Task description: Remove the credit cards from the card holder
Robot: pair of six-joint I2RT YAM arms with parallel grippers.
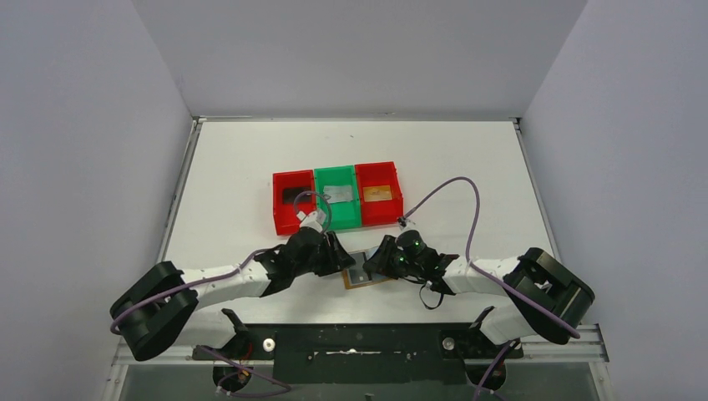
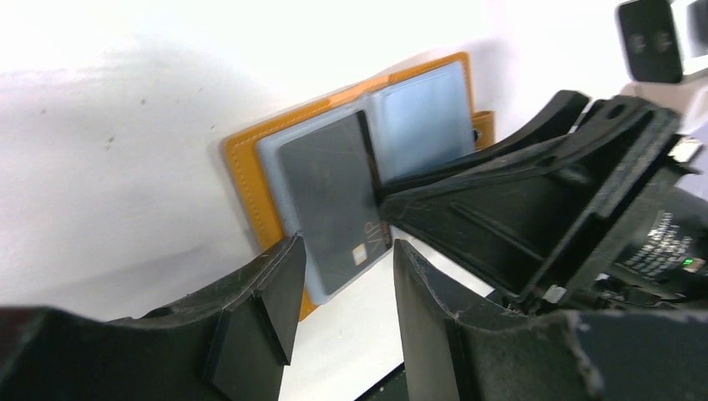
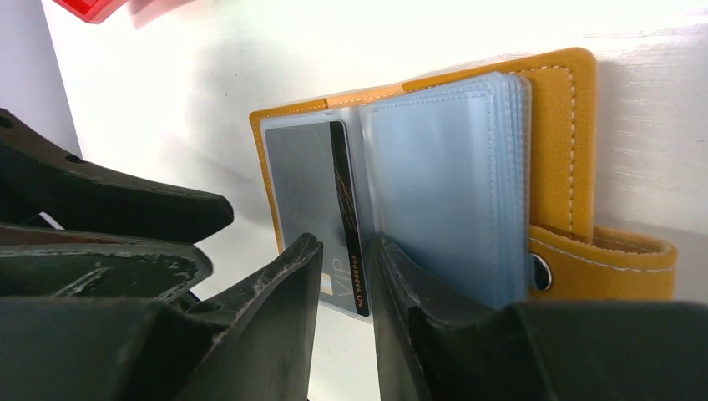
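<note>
Just ahead of my left gripper [image 2: 346, 255], half open and empty, a dark card [image 2: 330, 184] sits sleeved in the card holder [image 2: 242, 167], spread flat so my right gripper [image 3: 346, 251], narrow and empty, can seemingly steady the fold, with the bins [image 1: 338, 221] beyond.

Looks like a robotics lab, a closed test cell. Boxed in by plain pale walls [image 1: 83, 125] around a white counter [image 1: 467, 159]. Bolted to a black metal rail [image 1: 359, 342], behind the left end effector [image 2: 346, 259] and right end effector [image 3: 346, 251]: left arm [image 1: 225, 282], right arm [image 1: 480, 274], loose purple cables [image 1: 456, 179]. Beyond both end effectors, red and green sorting bins [image 1: 380, 220].
</note>
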